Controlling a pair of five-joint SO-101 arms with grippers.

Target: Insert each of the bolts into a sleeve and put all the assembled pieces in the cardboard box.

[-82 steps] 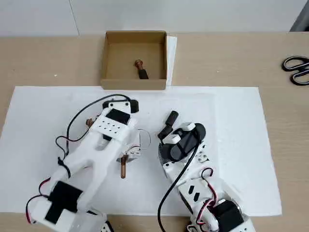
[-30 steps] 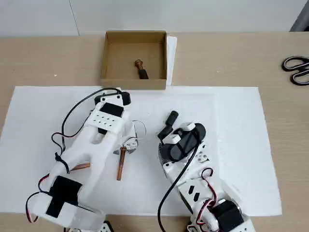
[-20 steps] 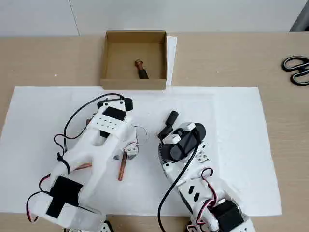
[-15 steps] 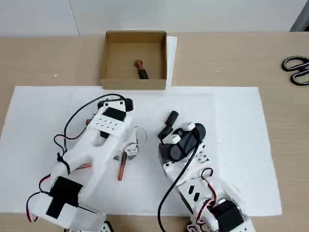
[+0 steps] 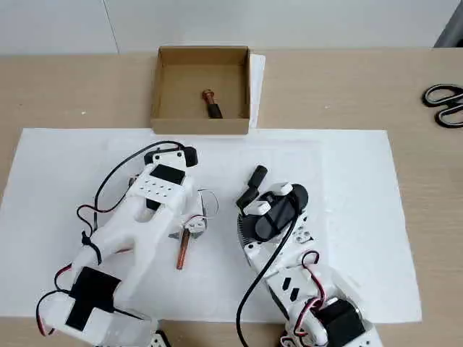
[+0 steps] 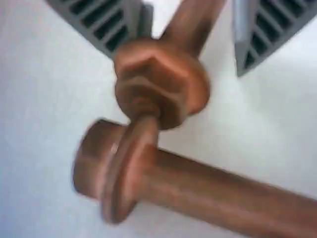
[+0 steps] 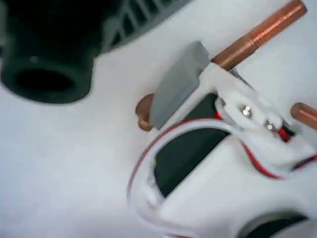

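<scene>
A copper bolt (image 5: 182, 251) lies on the white paper, its head end under my left gripper (image 5: 191, 225). In the left wrist view the gripper (image 6: 190, 29) is open, and its grey fingers (image 6: 106, 25) straddle the shaft of a hex-headed bolt (image 6: 161, 89). A second flanged bolt (image 6: 148, 183) lies head to head with it. Another bolt (image 5: 123, 249) pokes out from under the left arm. My right gripper (image 5: 249, 191) is shut on a black sleeve (image 5: 254, 182) (image 7: 47, 74), held just right of the left gripper. The cardboard box (image 5: 163, 87) at the back holds one assembled piece (image 5: 211, 103).
White paper (image 5: 347, 217) covers the table's middle, with free room on its right half. Scissors (image 5: 445, 103) lie at the far right edge. The left arm's cables (image 5: 116, 181) loop over the paper beside it.
The left gripper pulled back toward the near-left, then came back over the bolt's head end. The bolt's far end swung a little to the left. The right arm and sleeve stayed put.
</scene>
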